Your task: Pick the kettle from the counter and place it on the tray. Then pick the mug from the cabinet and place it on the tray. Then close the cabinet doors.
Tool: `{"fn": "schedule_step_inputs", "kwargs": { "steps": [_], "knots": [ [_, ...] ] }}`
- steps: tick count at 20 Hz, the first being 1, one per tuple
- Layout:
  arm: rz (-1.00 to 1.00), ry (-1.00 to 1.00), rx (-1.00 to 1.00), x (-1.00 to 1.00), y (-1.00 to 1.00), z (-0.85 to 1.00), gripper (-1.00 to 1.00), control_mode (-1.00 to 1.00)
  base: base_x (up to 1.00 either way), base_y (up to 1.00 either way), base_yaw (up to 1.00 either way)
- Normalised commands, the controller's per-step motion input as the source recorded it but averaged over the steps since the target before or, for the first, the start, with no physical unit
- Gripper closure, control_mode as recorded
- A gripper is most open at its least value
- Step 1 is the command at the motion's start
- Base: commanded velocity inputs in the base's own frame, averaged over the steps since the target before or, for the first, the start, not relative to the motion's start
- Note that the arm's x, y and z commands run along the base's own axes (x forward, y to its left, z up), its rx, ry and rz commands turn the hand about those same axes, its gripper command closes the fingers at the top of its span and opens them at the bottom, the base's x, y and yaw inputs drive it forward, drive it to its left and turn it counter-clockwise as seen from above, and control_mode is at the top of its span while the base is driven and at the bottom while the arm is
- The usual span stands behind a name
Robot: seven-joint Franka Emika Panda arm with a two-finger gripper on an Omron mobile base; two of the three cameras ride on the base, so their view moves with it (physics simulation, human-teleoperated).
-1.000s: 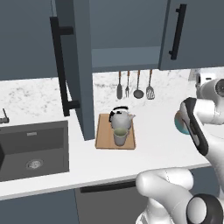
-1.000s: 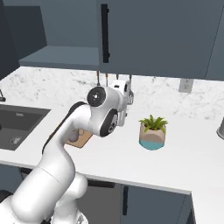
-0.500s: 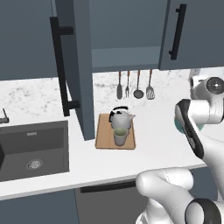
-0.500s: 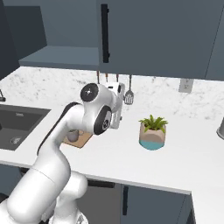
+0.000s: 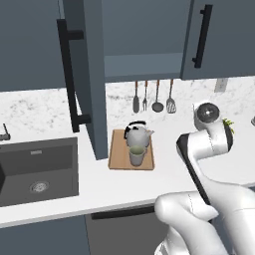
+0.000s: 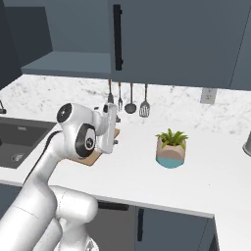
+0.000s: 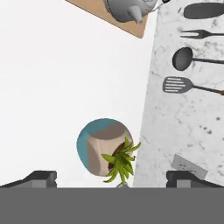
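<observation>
From the left base view, the kettle (image 5: 138, 135) and the mug (image 5: 136, 155) both sit on the tray (image 5: 119, 159), the mug in front of the kettle and touching or just short of it. The tray lies on the counter (image 5: 50, 117) just right of the dark sink (image 5: 37, 169). The left cabinet door (image 5: 84, 74) stands swung out, its edge facing me, and its lower corner hangs near the tray's left side. The right cabinet door (image 5: 219, 37) looks closed or nearly so, and the cabinet (image 5: 142, 62) shelf between them is bare.

The right base view hides the kettle and mug behind the arm; a corner of the tray (image 6: 86, 158) peeks out below the elbow. This side gives the potted plant (image 6: 171, 147), with open worktop around it.

The hand view looks at a slant on the plant pot (image 7: 104, 148), the kettle's spout (image 7: 131, 9) at the tray's far corner, and utensils (image 7: 186, 59) hanging on the wall. The gripper (image 7: 111, 179) has its tips set wide apart, with nothing between them.
</observation>
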Motion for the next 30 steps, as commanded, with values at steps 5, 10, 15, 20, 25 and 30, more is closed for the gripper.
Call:
{"fn": "schedule_step_inputs", "kwargs": {
  "steps": [5,10,15,20,25,30],
  "knots": [
    [-0.24,0.04,-0.15,-0.16,0.37,0.04,-1.0,-1.0,0.0,0.0,0.0],
    [-0.24,0.05,-0.25,-0.22,0.17,0.1,-1.0,-1.0,0.0,0.0,0.0],
    [-0.28,0.02,-0.34,-0.39,0.3,0.22,-1.0,-1.0,0.0,0.0,0.0],
    [-0.26,0.09,-0.33,-0.39,0.47,0.2,-1.0,-1.0,0.0,0.0,0.0],
    [-0.24,0.15,-0.3,-0.38,0.51,0.21,-1.0,-1.0,0.0,0.0,0.0],
    [-0.25,0.22,-0.23,-0.18,0.62,0.25,-1.0,-1.0,0.0,0.0,0.0]
  ]
}}
